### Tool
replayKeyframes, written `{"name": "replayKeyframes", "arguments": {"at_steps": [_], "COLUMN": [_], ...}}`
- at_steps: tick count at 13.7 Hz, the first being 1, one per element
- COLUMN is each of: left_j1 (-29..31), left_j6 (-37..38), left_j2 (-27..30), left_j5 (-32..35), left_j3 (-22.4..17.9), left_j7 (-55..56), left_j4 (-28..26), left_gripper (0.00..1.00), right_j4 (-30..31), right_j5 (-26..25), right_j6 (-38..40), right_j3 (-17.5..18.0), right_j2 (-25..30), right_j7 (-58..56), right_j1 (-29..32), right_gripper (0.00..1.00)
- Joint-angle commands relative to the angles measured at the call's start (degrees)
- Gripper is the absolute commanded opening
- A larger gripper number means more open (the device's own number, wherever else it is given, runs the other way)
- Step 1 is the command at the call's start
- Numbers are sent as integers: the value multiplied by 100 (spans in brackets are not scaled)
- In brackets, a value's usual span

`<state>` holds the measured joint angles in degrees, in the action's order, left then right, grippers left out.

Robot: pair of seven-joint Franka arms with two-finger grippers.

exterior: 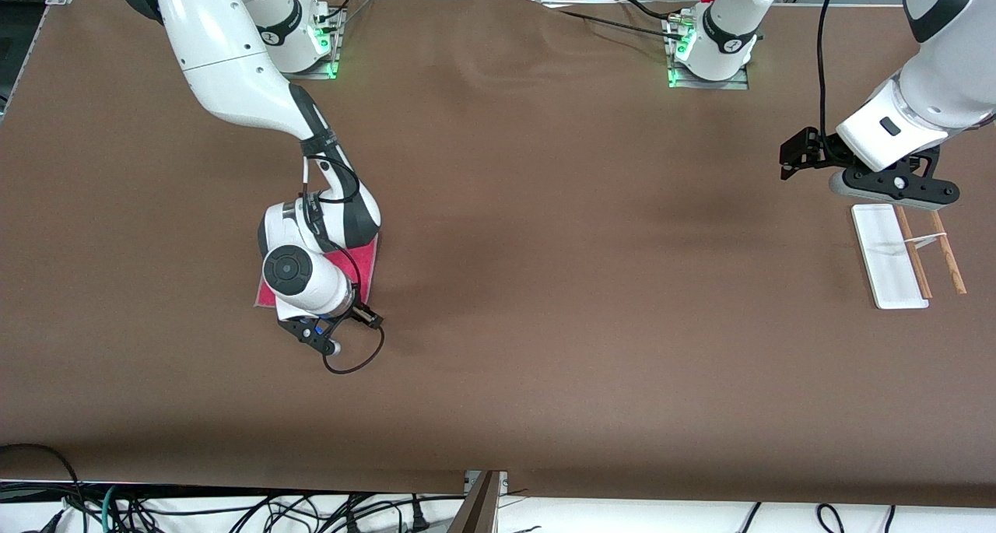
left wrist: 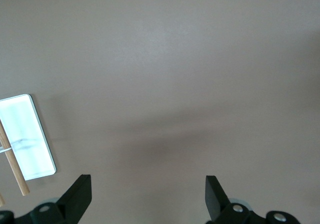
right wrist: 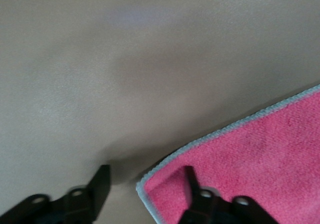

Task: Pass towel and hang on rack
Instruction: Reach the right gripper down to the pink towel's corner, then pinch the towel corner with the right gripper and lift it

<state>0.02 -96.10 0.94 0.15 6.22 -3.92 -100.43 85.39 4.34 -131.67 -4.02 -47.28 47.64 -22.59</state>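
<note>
The towel (exterior: pixel 364 262) lies flat on the table, pink-red face up, toward the right arm's end; the right arm's wrist covers most of it. In the right wrist view the towel (right wrist: pixel 260 154) shows its pale grey trim and one corner. My right gripper (right wrist: pixel 145 176) is open low over that corner, one finger over the towel and the other over bare table. The rack (exterior: pixel 887 257) has a white base and two brown rods (exterior: pixel 949 257) and stands at the left arm's end. It also shows in the left wrist view (left wrist: pixel 25 136). My left gripper (left wrist: pixel 147 181) is open and empty over the table beside the rack.
The brown table cover (exterior: pixel 545 284) is bare between towel and rack. The arm bases (exterior: pixel 712 50) stand along the table's edge farthest from the front camera. Cables (exterior: pixel 233 510) hang below the edge nearest it.
</note>
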Motion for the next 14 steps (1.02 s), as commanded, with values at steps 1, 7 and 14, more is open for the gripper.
{"name": "replayKeyframes", "arguments": {"at_steps": [1,7,14], "left_j1": [42,42,42], "left_j6": [56,65,65], "left_j2": [29,11,11], "left_j5": [82,82,82], "left_j3": [55,55,55], "left_j7": [23,23,23], "left_j4": [24,112,112], "left_gripper": [100,100,100], "right_j4": [-5,-40,-1478], "right_j5": [102,296,637], "right_j6": [-34,193,2607], "right_j3": [15,94,218], "right_j2": [8,69,315], "right_j7": [-123,-158,-158], "right_j1": [35,35,35], "right_gripper": [49,0,0]}}
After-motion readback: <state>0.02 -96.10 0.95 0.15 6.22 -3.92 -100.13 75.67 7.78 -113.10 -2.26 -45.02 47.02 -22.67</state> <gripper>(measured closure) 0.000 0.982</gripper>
